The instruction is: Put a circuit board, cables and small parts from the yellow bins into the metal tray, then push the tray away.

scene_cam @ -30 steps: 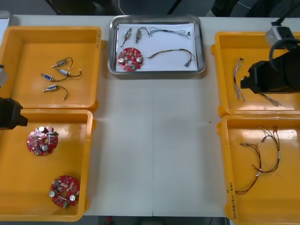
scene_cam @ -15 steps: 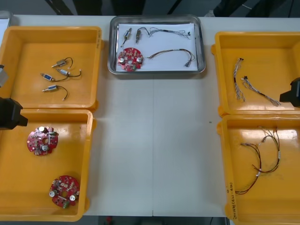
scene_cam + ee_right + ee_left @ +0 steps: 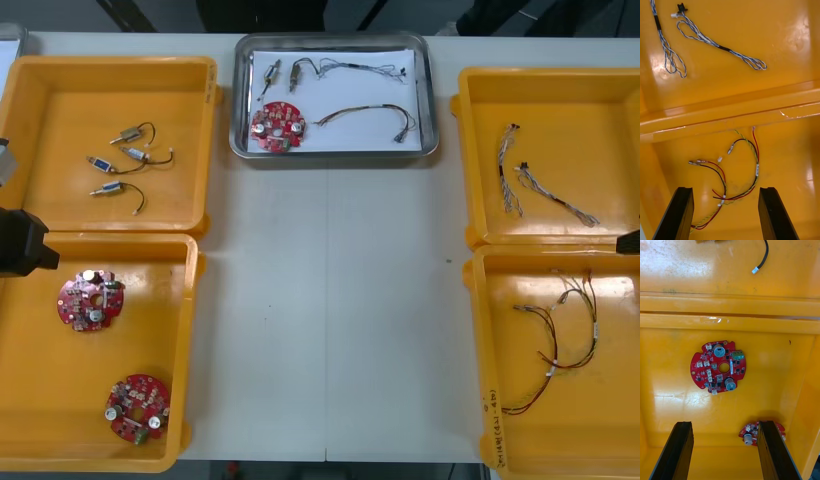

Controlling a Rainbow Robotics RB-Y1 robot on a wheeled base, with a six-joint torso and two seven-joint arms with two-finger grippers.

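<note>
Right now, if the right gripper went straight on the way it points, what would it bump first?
Probably the red and yellow cable, which lies ahead of the open right gripper on the floor of a yellow bin. Depth is hard to judge.

Bright, even light from overhead falls on the light table (image 3: 330, 330). The yellow bins (image 3: 90, 90) cast only faint, soft shadows along their edges. The rim of the metal tray (image 3: 335, 153) gleams. In the right wrist view, white glare patches shine on the far right bin (image 3: 801, 37). In the left wrist view, glare streaks the near left bin (image 3: 681, 397), and a soft shadow rings one red circuit board (image 3: 750, 432).
</note>
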